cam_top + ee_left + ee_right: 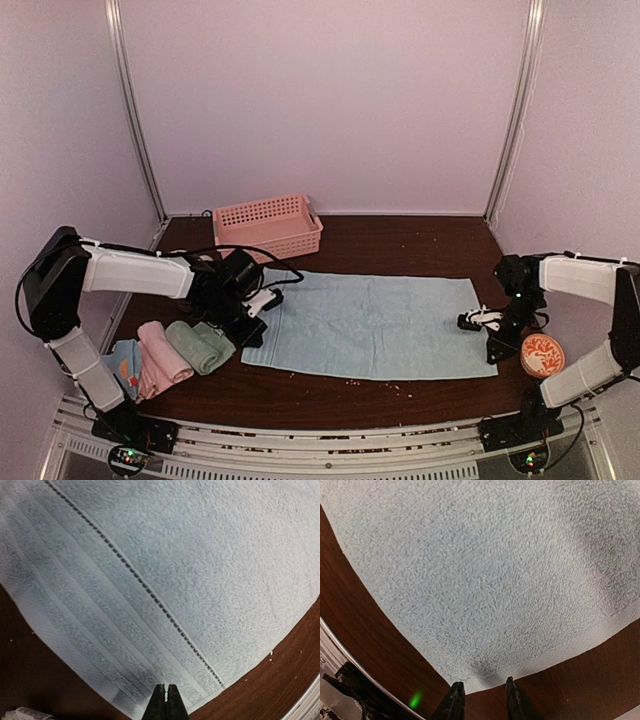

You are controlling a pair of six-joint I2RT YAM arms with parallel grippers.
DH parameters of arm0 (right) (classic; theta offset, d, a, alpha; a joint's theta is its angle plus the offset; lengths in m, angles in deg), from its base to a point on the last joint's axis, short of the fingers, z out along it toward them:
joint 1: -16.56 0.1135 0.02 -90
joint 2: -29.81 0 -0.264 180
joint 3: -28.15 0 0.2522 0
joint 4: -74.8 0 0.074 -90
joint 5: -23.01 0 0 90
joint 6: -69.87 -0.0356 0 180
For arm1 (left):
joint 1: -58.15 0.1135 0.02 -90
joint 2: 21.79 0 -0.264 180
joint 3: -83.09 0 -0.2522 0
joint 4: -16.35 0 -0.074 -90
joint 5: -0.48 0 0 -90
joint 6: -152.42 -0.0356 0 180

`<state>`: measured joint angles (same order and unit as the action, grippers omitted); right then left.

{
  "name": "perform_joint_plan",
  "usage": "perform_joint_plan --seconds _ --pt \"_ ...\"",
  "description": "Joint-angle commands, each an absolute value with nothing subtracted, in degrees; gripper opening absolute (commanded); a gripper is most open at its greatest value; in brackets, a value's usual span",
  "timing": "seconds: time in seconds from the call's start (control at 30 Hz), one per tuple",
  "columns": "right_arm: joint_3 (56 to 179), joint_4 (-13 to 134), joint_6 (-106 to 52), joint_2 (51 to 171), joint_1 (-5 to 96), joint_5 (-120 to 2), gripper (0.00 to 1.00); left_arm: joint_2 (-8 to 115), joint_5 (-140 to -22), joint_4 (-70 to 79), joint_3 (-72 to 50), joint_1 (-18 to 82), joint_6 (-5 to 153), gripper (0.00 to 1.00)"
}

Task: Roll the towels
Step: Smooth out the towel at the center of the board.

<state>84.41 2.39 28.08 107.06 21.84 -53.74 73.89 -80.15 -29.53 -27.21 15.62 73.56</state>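
Observation:
A light blue towel [375,325] lies spread flat across the middle of the table. My left gripper [270,299] is at its left end. In the left wrist view it [166,692] is shut, tips resting on the striped hem [100,630]; no cloth shows pinched between them. My right gripper [468,321] is at the towel's right end. It [483,686] stands open, its fingers astride the towel's edge [490,677]. Three rolled towels lie at the near left: pink [160,358], sage green [200,345], and blue with orange dots [122,362].
A pink perforated basket [268,225] stands at the back left, behind the left arm. A round orange-and-white dish [542,355] sits by the right arm. Crumbs dot the dark wooden table [400,245] near the front rail [330,440].

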Motion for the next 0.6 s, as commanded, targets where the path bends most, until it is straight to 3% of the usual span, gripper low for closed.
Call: perform_joint_plan --seconds 0.0,0.57 --pt "82.6 7.2 28.9 109.6 22.1 -60.8 0.28 75.6 -77.9 -26.5 -28.8 13.1 74.4 0.0" --pt "85.1 12.9 33.0 115.5 15.4 -74.6 0.22 70.4 -70.3 -26.5 -36.6 7.5 82.2 0.0"
